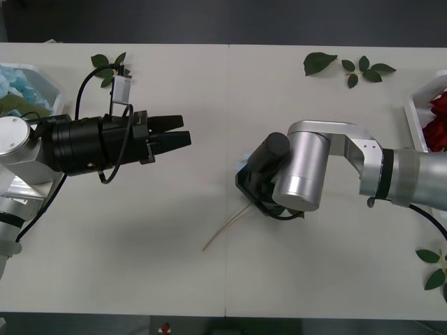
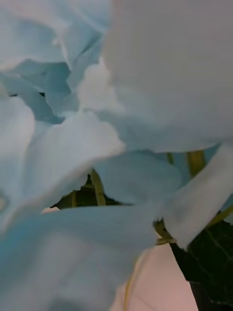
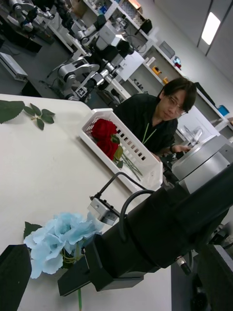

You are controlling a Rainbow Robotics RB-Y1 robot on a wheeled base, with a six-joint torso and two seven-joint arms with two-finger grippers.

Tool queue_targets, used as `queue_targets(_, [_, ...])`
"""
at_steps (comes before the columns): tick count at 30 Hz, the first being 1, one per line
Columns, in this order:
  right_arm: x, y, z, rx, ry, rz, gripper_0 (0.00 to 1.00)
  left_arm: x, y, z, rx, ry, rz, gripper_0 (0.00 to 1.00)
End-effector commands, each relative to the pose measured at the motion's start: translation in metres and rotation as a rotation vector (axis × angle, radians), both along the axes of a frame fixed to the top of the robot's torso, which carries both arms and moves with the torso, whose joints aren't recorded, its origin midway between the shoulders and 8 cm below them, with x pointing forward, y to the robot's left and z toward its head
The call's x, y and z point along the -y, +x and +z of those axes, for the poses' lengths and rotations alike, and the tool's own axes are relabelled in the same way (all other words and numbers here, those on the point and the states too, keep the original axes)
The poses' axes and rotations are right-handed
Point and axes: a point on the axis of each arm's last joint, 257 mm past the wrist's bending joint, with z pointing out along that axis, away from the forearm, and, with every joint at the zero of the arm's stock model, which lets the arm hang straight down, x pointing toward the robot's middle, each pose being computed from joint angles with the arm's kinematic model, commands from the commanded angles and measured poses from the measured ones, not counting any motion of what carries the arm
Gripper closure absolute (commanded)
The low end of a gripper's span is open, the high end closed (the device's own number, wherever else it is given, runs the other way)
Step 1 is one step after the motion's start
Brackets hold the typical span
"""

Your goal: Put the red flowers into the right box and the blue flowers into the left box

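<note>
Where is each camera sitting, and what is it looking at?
Front view: above the arms, looking down at the table; the left gripper hangs open on the left, and the right gripper reaches down mid-table.
Right wrist view: on the right wrist, pressed close to a blue flower.
Left wrist view: on the left wrist, looking across the table at the right arm, that flower, and the red flowers in the right box; its own finger sits at a corner.
Shared: both wrist views see the same blue flower.

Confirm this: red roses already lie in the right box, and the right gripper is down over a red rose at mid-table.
Wrong flower. The left wrist view shows the right gripper down over a blue flower. The red roses do lie in the right box.
</note>
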Motion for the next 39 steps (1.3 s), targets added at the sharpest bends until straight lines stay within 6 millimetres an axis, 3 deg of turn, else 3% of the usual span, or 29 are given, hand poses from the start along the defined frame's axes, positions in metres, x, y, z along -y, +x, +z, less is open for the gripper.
queue_targets(1, [0.002,0.016,0.021,0.031,-0.003,0.001,0.19,-0.014,0.001,0.002,0.052,0.013,0.022,0.0])
queue_targets(17, [0.018,0.015,0.012,-0.017,-0.057,-0.041,0.19,-0.031,-0.001,-0.001,0.049,0.034,0.031,0.0])
queue_targets(32, [0.014,0.022,0.006,-0.012,-0.066,-0.05,0.2,-0.033,-0.002,-0.005,0.044,0.035,0.034,0.0])
queue_targets(37, [0.014,0.024,0.005,-0.012,-0.071,-0.053,0.65,-0.034,-0.003,-0.006,0.045,0.039,0.033,0.0])
queue_targets(39, [0.014,0.024,0.004,-0.012,-0.071,-0.055,0.74,-0.034,-0.003,-0.007,0.042,0.037,0.034,0.0])
